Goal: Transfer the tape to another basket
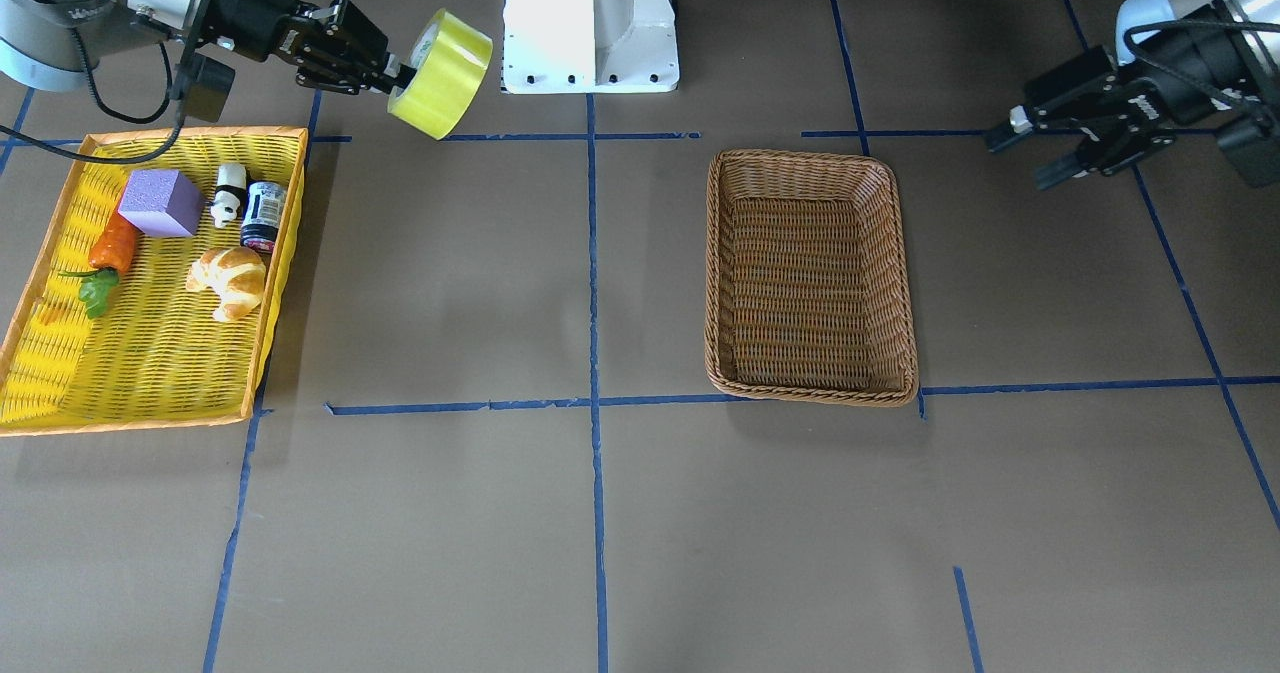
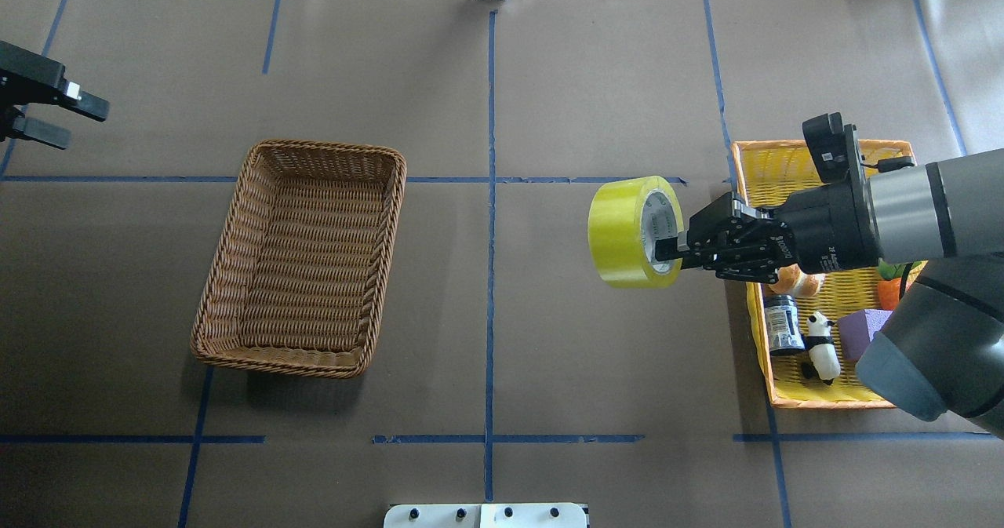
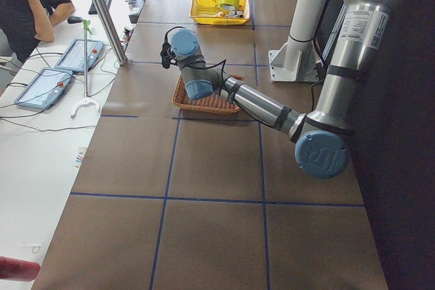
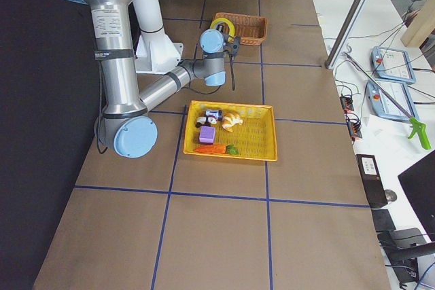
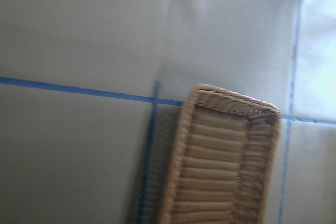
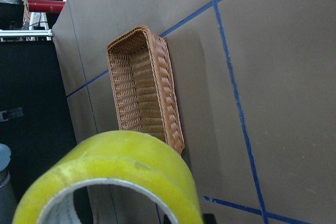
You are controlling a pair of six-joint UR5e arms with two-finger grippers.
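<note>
Brown-papered table (image 2: 549, 340), blue-lined — right hand (image 2: 669, 247) grips the tape (image 2: 617, 231) above it.

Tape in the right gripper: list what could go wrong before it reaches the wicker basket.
1. The right gripper pinches the tape only at one edge of the roll, so it may swing or slip mid-carry.
2. The basket sits far off across the blue centre line; a release from height or over the rim could let the roll bounce out.
</note>
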